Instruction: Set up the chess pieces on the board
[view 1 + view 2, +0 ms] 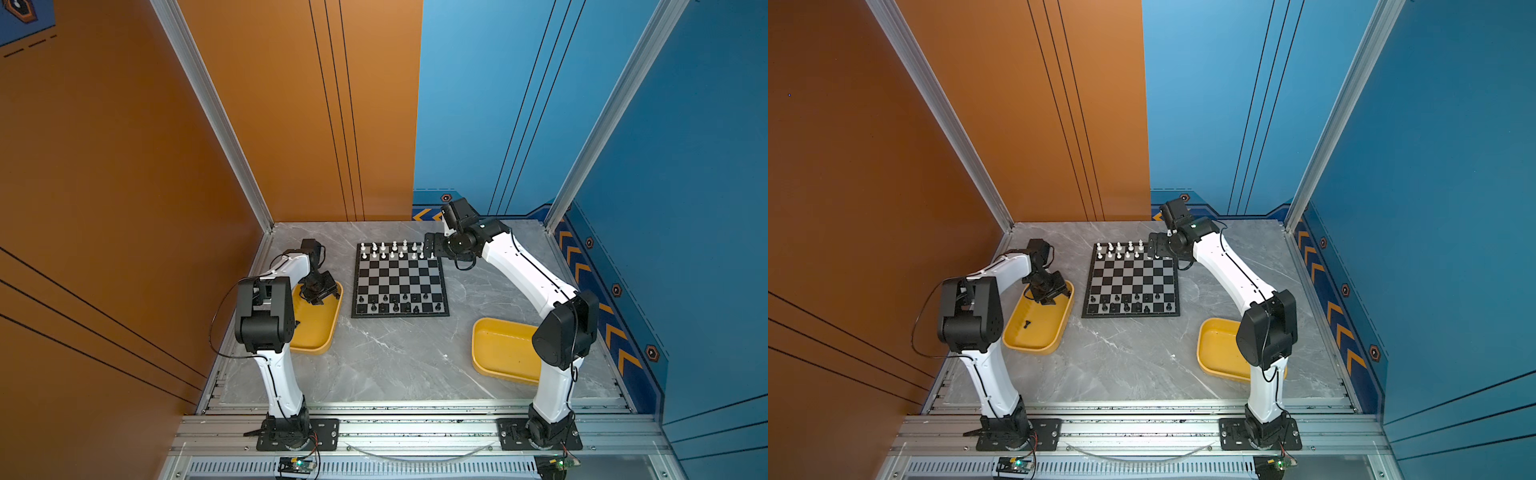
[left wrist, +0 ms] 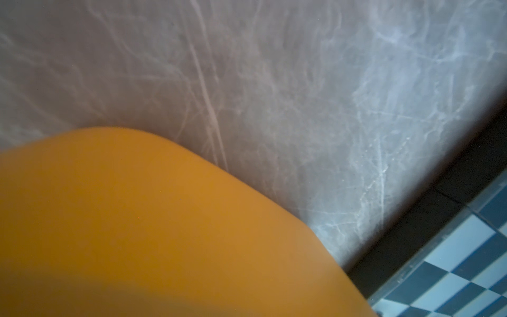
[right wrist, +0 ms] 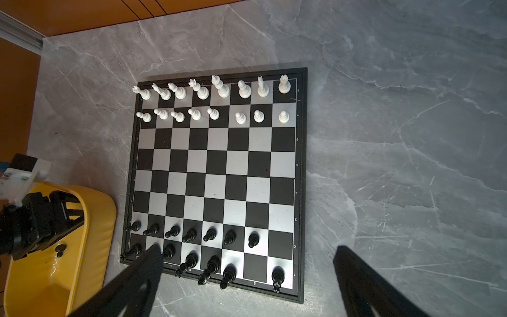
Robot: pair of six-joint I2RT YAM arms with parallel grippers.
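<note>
white pieces (image 3: 223,89) and most black pieces (image 3: 230,236) were set on the board (image 3: 216,164). the right end effector (image 3: 247,246) was held apart, empty. the left end effector (image 1: 1052,296), opening indeterminable, was positioned over the tray (image 1: 1034,348), presumably to retrieve a stray piece (image 1: 1027,324).

counter (image 1: 395,357): grey, marble-veined | board (image 1: 399,276): laid flat mid-rear | left yellow tray (image 1: 318,332): set just beside board | right yellow tray (image 1: 503,349): set nearer front, apart from board
</note>
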